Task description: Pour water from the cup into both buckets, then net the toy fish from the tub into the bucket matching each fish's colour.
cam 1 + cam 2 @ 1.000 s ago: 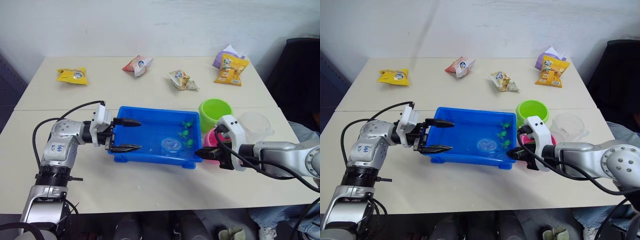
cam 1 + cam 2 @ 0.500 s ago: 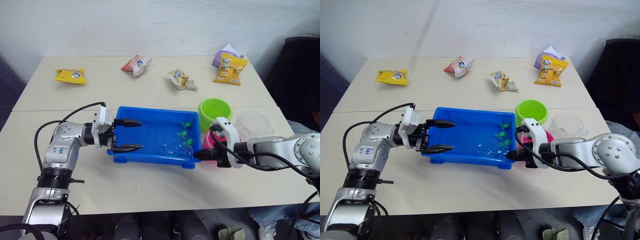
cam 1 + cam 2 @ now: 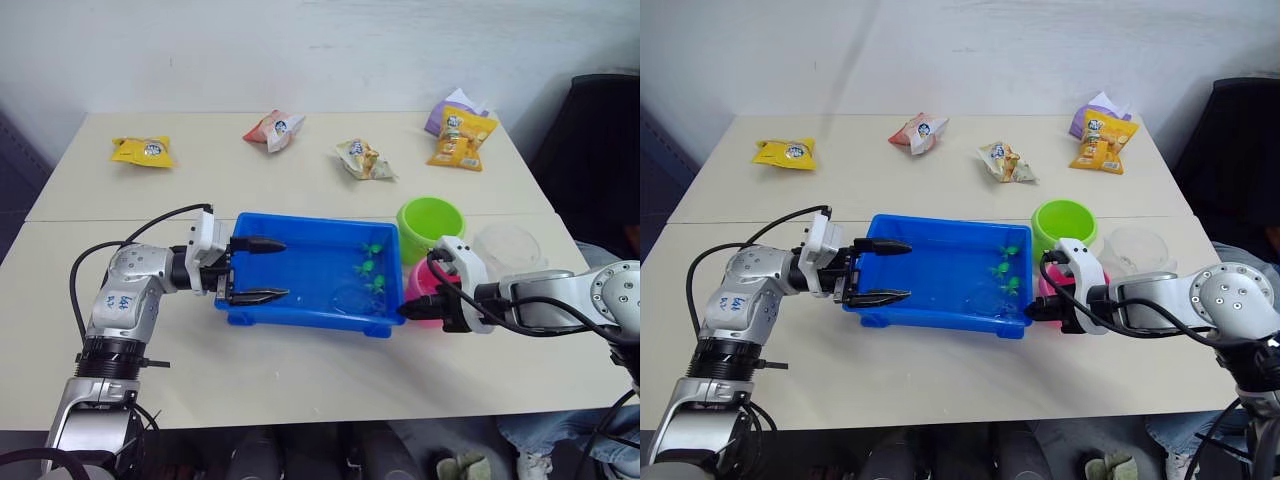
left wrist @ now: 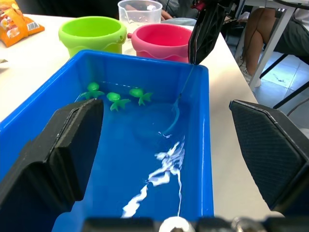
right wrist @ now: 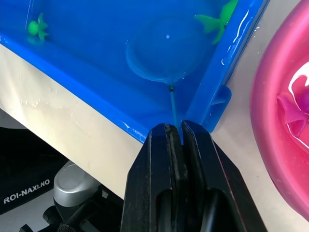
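Pinched tight, that's how the right gripper (image 5: 175,133) has its two black fingers, clamped on the thin handle of the net (image 5: 161,58), which runs from the fingertips over the tub's near-right wall. The hoop itself sits down in the water at the right end of the tub (image 3: 300,318), mesh see-through, nothing visibly caught in it. One green fish (image 5: 218,18) floats just past the hoop's rim, close to the tub wall, and another green fish (image 5: 35,26) drifts farther along. From the left wrist view I count three green fish (image 4: 116,99) in a loose row near the far end.

Left gripper (image 3: 258,270) has its jaws spread wide, one finger over the tub's far edge and one toward the near edge, hovering at the left end of the tub and not holding anything.

Right beside the tub's right end is the pink bucket (image 4: 163,42), with a pink fish (image 5: 293,108) lying in the water inside it. The green bucket (image 3: 430,221) stands just behind the pink one, touching or nearly so. The clear cup (image 3: 510,248) is to the right of both buckets, upright.

Further back on the table (image 3: 300,180) are snack packets: a yellow one (image 3: 142,151) far left, a red and white one (image 3: 273,129), a pale one (image 3: 362,160), then an orange one (image 3: 460,139) with a purple one (image 3: 448,107) behind it. Their printing is too small to read. The only readable writing is "ROI-NAXLNO" on a black part (image 5: 24,183) below the table edge in the right wrist view.
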Motion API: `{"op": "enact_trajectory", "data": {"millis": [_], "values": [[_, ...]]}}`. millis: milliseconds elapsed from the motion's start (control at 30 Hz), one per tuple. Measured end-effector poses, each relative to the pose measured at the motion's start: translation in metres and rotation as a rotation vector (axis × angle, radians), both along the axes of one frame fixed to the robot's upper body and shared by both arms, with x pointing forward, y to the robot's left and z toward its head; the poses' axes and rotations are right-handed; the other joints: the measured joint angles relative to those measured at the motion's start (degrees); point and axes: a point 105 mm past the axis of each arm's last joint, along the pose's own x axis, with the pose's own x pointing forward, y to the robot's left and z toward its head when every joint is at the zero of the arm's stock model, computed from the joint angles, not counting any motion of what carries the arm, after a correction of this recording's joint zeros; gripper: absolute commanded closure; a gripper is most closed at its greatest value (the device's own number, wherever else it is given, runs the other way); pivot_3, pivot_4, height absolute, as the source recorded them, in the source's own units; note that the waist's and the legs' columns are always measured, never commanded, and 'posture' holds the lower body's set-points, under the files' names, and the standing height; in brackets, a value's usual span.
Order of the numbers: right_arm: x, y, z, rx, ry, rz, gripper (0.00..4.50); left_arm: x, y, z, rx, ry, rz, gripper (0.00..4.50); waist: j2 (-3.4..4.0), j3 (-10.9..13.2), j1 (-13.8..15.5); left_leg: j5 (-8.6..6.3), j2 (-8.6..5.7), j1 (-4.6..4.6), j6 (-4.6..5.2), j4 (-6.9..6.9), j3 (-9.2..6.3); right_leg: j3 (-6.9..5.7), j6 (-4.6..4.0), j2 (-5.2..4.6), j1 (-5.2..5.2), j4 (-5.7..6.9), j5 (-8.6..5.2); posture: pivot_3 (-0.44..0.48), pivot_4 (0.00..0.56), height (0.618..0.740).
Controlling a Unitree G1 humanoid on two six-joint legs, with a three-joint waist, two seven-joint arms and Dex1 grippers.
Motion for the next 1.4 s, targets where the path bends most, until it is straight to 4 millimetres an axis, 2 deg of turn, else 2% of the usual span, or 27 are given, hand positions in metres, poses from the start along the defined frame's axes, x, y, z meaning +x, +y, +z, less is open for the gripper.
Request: {"op": "enact_trajectory", "data": {"millis": [233,733,933,1100,1400], "values": [[0.009,-0.007,0.009,-0.058,-0.06,-0.079,4.5,0.0,-0.007,-0.002,-0.024,0.006,-0.013,0.02,0.0,0.0,0.2,-0.03,-0.04,-0.09,0.06,0.01,-0.03,-0.02,0.08,-0.05,0.0,-0.11,0.04,0.0,0.15,0.739],[0.015,-0.004,0.017,-0.125,-0.139,-0.121,4.5,0.0,-0.008,-0.002,-0.032,0.007,-0.009,0.02,0.0,0.0,0.1,-0.05,-0.05,-0.14,0.11,0.01,-0.03,-0.02,0.14,-0.07,0.0,-0.19,0.08,0.0,0.15,0.739],[0.014,-0.001,0.033,-0.249,-0.227,-0.069,4.5,0.0,-0.008,-0.002,-0.033,0.009,-0.009,0.02,0.04,0.0,0.1,-0.06,-0.03,-0.15,0.12,-0.02,-0.03,-0.02,0.13,-0.08,-0.05,-0.21,0.08,0.0,0.15,0.739],[0.009,0.004,0.026,-0.262,-0.214,-0.031,4.5,0.0,-0.008,-0.002,-0.033,0.011,-0.009,0.02,0.04,0.0,0.1,-0.08,-0.04,-0.23,0.15,-0.02,-0.01,-0.02,0.14,-0.09,-0.09,-0.24,0.08,0.0,0.15,0.739],[0.001,0.008,0.008,-0.18,-0.137,-0.024,4.5,0.0,-0.008,-0.002,-0.031,0.012,-0.018,0.02,0.05,0.0,0.0,-0.08,-0.03,-0.24,0.15,-0.03,0.01,-0.02,0.14,-0.09,-0.11,-0.24,0.08,0.0,0.15,0.739]]}}
